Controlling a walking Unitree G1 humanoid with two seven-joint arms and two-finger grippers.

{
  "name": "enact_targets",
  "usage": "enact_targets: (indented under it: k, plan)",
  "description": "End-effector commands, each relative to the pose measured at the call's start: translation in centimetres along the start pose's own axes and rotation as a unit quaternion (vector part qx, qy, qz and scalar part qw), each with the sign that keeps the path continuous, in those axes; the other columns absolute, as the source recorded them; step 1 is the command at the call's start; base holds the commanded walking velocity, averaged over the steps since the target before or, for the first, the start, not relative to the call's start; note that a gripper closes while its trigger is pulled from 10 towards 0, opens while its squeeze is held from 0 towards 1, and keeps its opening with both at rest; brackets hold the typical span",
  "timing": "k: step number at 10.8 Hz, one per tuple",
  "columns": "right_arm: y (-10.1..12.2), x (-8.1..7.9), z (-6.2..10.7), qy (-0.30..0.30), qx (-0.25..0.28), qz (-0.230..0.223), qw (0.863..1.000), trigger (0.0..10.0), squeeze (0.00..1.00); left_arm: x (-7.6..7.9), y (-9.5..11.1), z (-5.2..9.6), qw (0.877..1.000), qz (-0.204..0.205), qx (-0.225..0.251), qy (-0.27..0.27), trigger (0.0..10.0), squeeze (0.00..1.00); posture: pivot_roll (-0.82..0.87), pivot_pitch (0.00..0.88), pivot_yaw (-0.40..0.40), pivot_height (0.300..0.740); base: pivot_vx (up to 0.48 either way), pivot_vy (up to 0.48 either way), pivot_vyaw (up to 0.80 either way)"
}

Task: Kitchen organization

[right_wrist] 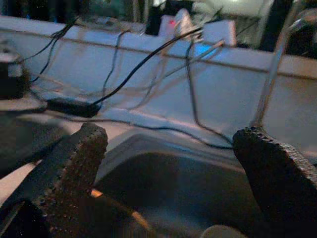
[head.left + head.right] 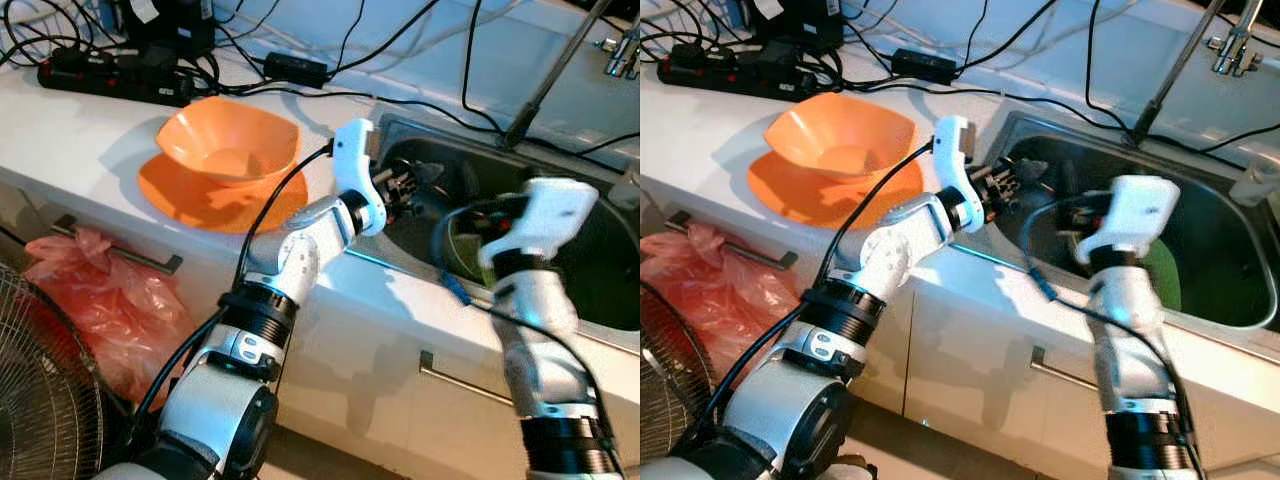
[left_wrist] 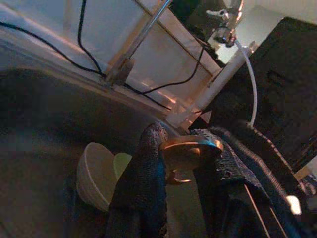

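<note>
A white surface (image 2: 90, 140) with a steel sink (image 2: 600, 300) sunk into it is being viewed from above. The left pincer (image 2: 405, 185) is being held just past the sink's near-left rim, over the basin. In the left wrist view, a small shiny metal object (image 3: 190, 148) is being pinched between its two black fingers (image 3: 143, 173), above a pale bowl (image 3: 96, 173) lying in the basin. The right pincer (image 1: 168, 163) is being held over the middle of the sink, its fingers spread wide with open basin between them. Green dishes (image 2: 1160, 275) are lying in the basin beneath the right wrist.

On the surface, well left of the sink, an orange bowl (image 2: 228, 140) is resting on an orange plate (image 2: 200, 200); bare room is being left between the plate's edge and the sink rim. Black cables (image 2: 300, 85) and a power strip (image 2: 110, 75) are lying along the back edge. A faucet (image 2: 560, 65) is rising behind the sink.
</note>
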State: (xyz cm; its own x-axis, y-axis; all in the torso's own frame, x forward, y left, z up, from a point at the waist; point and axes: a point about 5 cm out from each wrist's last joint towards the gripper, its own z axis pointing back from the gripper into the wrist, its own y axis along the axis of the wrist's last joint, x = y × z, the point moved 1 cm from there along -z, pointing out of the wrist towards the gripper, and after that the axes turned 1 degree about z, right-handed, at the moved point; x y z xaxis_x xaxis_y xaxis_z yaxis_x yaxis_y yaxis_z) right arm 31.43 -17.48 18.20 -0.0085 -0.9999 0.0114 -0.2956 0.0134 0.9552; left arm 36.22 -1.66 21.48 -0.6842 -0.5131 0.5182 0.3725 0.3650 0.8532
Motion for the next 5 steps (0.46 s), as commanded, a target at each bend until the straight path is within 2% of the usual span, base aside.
enact_targets:
  k: [1, 4, 5]
  plan:
    - [-0.1, 0.6, 0.0, 0.002, 0.0, 0.009, 1.0, 10.0, 0.0, 3.4, -1.8, -1.7, 0.998, 0.04, -0.011, -0.051, 0.0, 0.0, 0.22, 0.019, -0.141, 0.74, 0.0, 0.0, 0.0]
    - [-0.2, 0.8, 0.6, 0.025, -0.006, 0.007, 1.0, 10.0, 0.0, 2.7, -1.4, -1.7, 0.999, 0.036, -0.008, -0.036, 0.0, 0.0, 0.23, 0.023, -0.14, 0.74, 0.0, 0.0, 0.0]
    - [-0.3, 0.5, 1.3, 0.056, -0.018, 0.021, 0.998, 10.0, 0.0, 2.5, -1.3, -1.8, 0.999, 0.029, -0.007, -0.033, 0.0, 0.0, 0.22, 0.023, -0.14, 0.74, 0.0, 0.0, 0.0]
